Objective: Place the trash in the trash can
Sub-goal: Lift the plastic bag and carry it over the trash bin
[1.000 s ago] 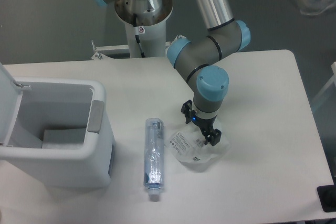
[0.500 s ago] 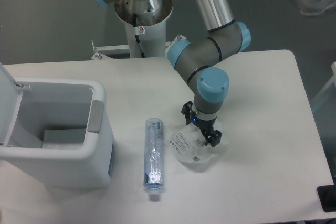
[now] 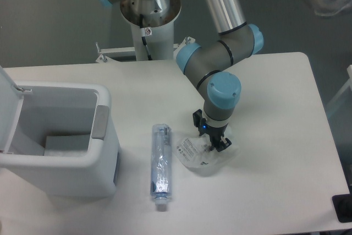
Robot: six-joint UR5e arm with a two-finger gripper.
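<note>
Tabletop scene viewed from a fixed overhead camera. At left stands the trash can [image 3: 60, 158], a white boxy bin with rounded corners; its hinged lid [image 3: 8, 108] is tipped up at the far left and a grey tab [image 3: 100, 121] sits on its right rim. Inside the bin, a pale flat shape lies on the bottom; what it is cannot be told. On the white table [image 3: 275, 108], just right of the bin, lies the bottle [image 3: 160, 166], slim, clear and bluish, on its side with its white cap pointing toward the near edge. Right of the bottle, and apart from it, lies the wrapper [image 3: 202, 155], crumpled clear-white plastic with a printed label facing up. The gripper [image 3: 213, 143] points down at the end of the grey and blue arm [image 3: 220, 70], its black fingers [image 3: 222, 145] drawn together upon the upper part of the wrapper, pinching it. Both pieces of trash rest on the table, outside the bin.
</note>
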